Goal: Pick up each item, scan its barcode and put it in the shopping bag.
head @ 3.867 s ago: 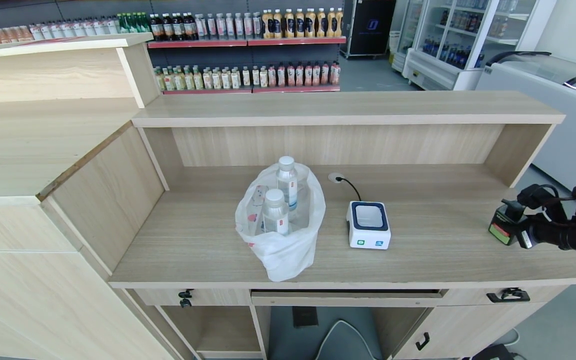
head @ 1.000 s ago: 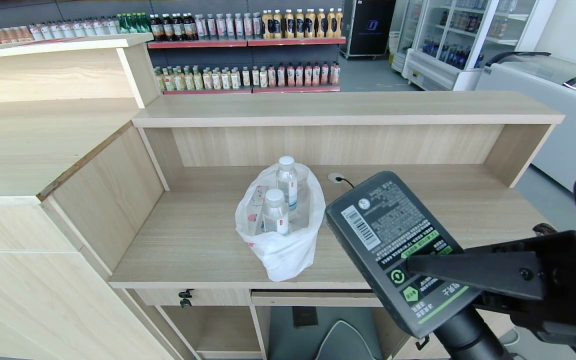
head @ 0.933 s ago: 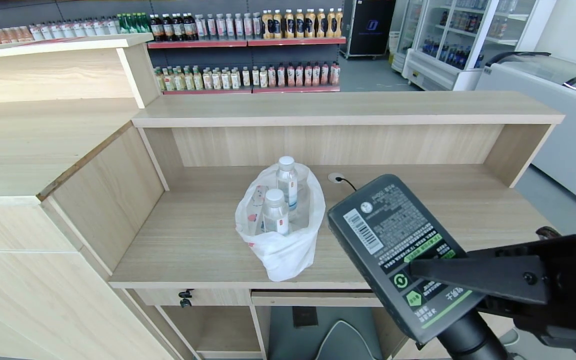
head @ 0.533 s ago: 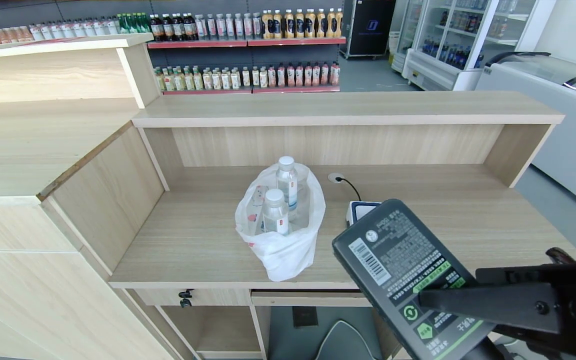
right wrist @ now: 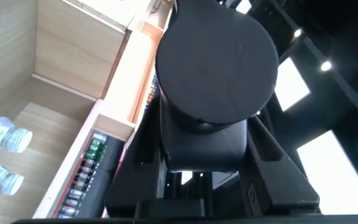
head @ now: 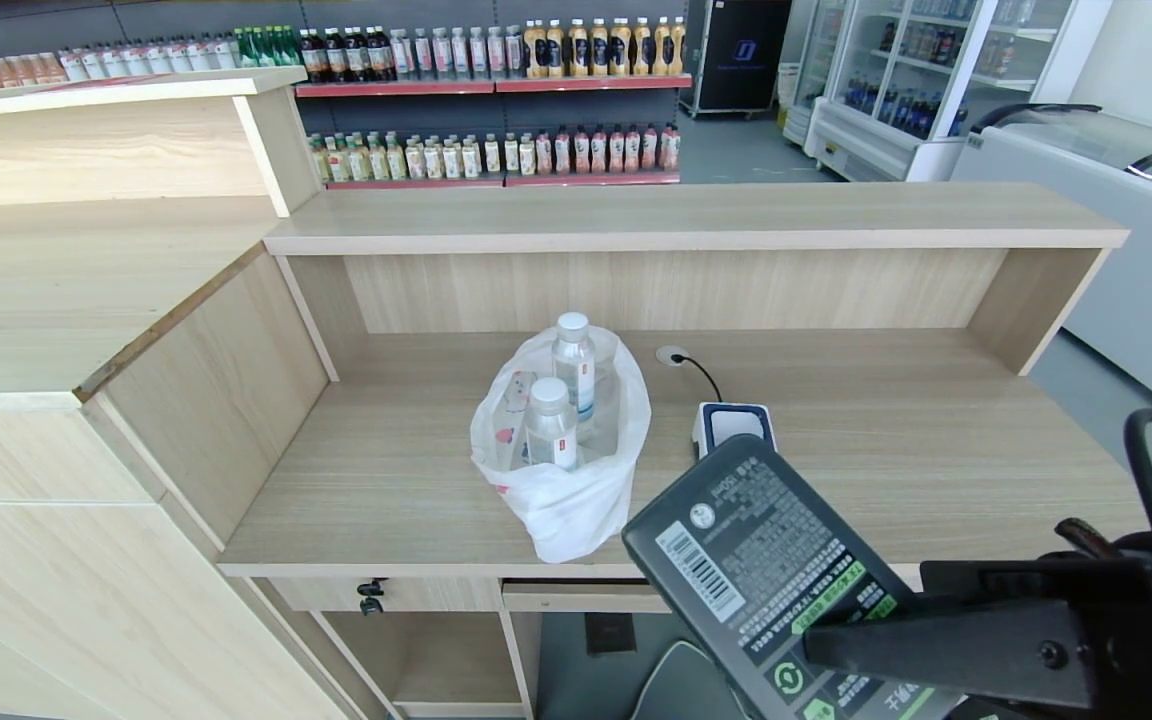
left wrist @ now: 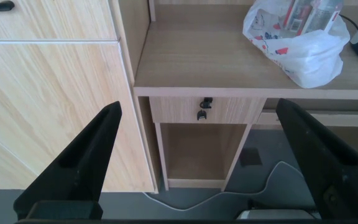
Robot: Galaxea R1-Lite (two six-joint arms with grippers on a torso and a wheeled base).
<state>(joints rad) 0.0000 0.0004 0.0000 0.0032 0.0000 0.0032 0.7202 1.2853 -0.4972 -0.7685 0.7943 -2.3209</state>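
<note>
- The dark container is gripped by the right gripper's closed fingers, barcode upward, before the counter.
- The left gripper is spread wide, empty.
- Beyond, scanner and shopping bag are set close together, probably for short transfers.

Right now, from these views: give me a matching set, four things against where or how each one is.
Things
1. black container
2. scanner
3. shopping bag
4. left gripper

States
A. open, holding nothing
B. on the counter, bottles standing inside
C. clamped in the right gripper, barcode facing the head camera
D. on the counter, partly hidden behind the held item

Pairs: 1-C, 2-D, 3-B, 4-A
</note>
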